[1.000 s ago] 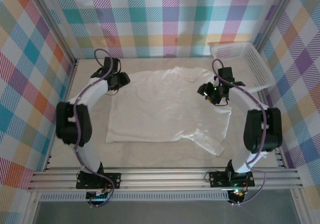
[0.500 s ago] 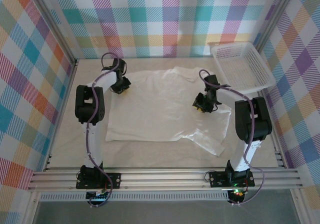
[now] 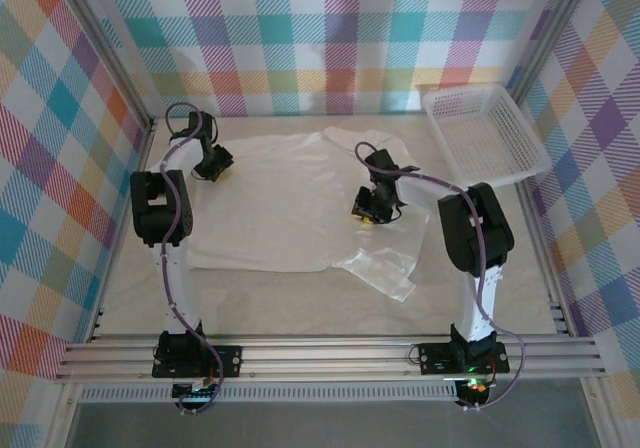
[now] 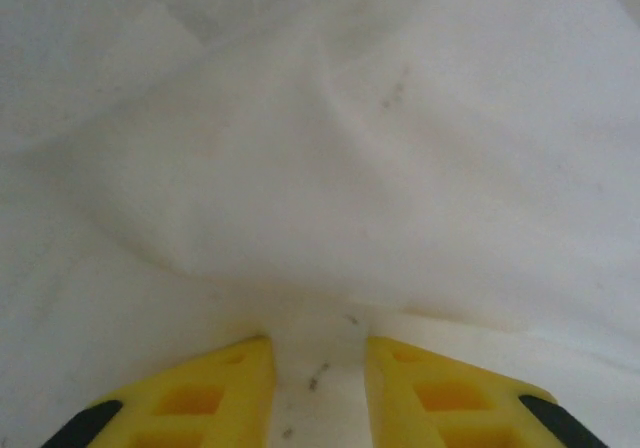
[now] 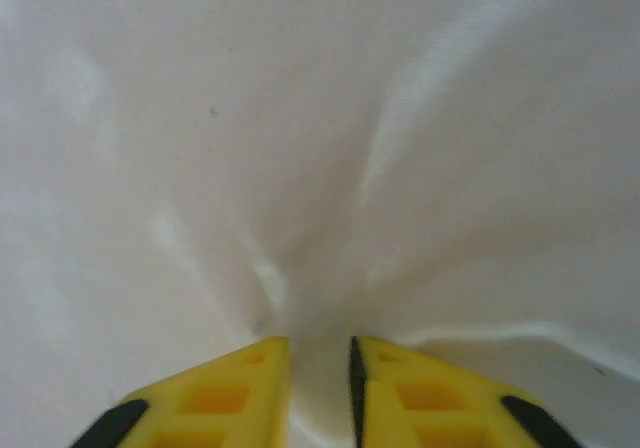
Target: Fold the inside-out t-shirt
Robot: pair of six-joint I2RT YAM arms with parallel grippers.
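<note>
Two spots for you: left pincer (image 3: 212, 165) sits open at the far-left corner of the inside-out t-shirt (image 3: 280, 208) spread over the counter's (image 3: 300, 313) middle, right pincer (image 3: 366, 213) sits part open at a fold near its right side.

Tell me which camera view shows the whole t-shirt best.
Top external: the t-shirt lies there with nearly its full outline. Both wrist views show close-up white fabric beneath parted yellow fingers.

Left tool (image 3: 212, 164), right tool (image 3: 366, 211) both low, fingers parted
</note>
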